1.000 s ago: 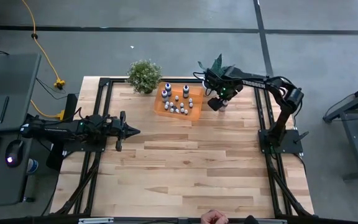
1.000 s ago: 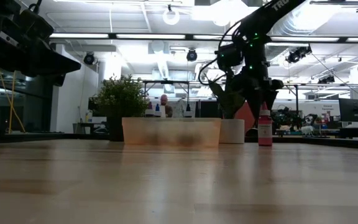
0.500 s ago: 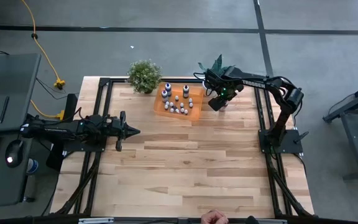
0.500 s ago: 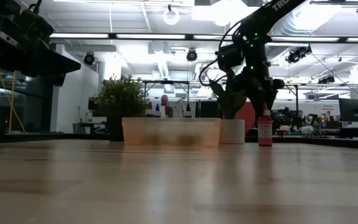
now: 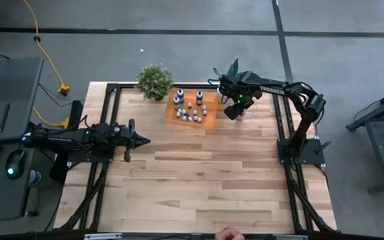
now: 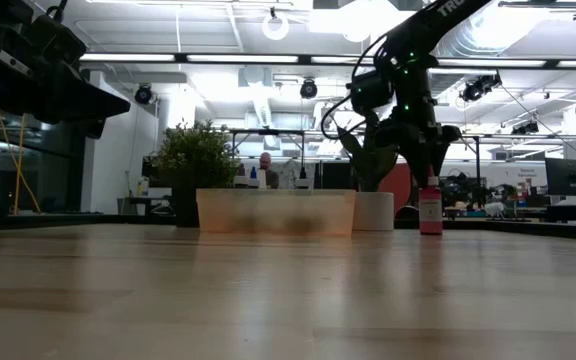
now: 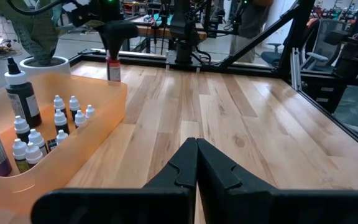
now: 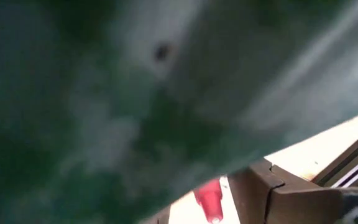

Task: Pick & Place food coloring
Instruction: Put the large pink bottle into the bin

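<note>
Small pink food-coloring bottle (image 6: pixel 430 208) stands upright on wooden tabletop (image 6: pixel 288 290), directly under right claw (image 6: pixel 420 165); claw closed on it. Left claw (image 5: pixel 141 140) closed, idle, well apart.

Robotics lab: concrete floor (image 5: pixel 179 53), workbenches (image 6: pixel 558 207)

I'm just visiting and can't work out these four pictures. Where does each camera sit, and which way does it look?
High: above, looking straight down on the table, both arms and the orange tray.
Low: at tabletop height, looking level past the tray to the pink bottle under the right gripper.
Left wrist: behind the shut left gripper, facing tray and pink bottle, shared with low.
Right wrist: mostly blocked by leaf.
</note>
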`<action>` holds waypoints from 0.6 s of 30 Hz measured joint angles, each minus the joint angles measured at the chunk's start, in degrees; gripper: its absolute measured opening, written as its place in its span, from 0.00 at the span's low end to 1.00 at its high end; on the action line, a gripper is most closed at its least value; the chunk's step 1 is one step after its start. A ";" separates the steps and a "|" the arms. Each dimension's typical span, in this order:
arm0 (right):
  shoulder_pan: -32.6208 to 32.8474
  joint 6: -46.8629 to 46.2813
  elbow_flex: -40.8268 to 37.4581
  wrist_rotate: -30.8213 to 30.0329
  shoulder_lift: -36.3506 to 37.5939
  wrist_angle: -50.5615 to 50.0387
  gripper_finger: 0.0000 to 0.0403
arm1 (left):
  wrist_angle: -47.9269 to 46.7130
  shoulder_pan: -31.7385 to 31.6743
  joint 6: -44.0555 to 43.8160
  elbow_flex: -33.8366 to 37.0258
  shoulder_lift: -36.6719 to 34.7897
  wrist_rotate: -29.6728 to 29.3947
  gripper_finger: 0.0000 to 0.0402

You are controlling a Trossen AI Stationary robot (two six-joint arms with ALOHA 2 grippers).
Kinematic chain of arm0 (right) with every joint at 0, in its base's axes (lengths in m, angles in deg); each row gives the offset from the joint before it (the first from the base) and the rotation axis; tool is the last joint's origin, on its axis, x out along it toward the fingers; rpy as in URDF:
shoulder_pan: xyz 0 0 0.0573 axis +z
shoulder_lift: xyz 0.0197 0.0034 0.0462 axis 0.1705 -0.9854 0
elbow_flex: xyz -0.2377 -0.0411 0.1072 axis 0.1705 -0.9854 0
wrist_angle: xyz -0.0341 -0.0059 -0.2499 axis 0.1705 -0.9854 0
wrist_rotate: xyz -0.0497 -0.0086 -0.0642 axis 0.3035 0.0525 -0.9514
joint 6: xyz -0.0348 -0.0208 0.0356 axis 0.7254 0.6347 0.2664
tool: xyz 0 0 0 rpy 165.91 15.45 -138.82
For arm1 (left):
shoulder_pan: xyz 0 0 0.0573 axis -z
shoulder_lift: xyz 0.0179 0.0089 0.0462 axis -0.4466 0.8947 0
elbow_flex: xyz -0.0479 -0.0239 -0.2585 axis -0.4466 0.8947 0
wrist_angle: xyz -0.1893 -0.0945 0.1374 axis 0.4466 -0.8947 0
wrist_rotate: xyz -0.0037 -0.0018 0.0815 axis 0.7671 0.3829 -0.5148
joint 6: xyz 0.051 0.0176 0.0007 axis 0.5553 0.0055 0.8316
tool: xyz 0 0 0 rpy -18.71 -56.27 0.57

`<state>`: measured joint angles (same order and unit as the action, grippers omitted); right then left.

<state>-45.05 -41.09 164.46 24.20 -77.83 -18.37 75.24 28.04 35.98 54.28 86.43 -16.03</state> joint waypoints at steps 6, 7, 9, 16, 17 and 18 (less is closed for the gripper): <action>0.94 -0.39 -0.02 0.52 1.03 -0.67 0.28 | 0.02 -0.01 0.00 0.00 0.00 -0.01 0.00; 1.17 -0.62 -0.02 0.60 1.44 -0.94 0.28 | 0.02 -0.02 0.01 0.00 -0.01 -0.01 0.00; 1.58 -1.38 -0.02 1.08 2.39 -1.93 0.28 | 0.00 0.00 0.02 0.00 0.00 0.00 0.00; 5.48 -3.39 -0.02 2.45 6.31 -5.10 0.28 | 0.00 -0.01 0.00 0.00 0.00 0.00 0.00; 6.33 -4.00 -0.02 2.61 6.91 -5.39 0.28 | 0.02 0.00 0.00 0.00 0.00 0.00 0.00; 7.25 -4.41 -0.02 2.85 7.56 -5.66 0.28 | 0.02 -0.01 0.01 0.00 0.00 0.00 0.00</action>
<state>-37.79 -45.50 164.44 27.05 -70.27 -24.04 75.26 28.03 35.99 54.28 86.43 -16.03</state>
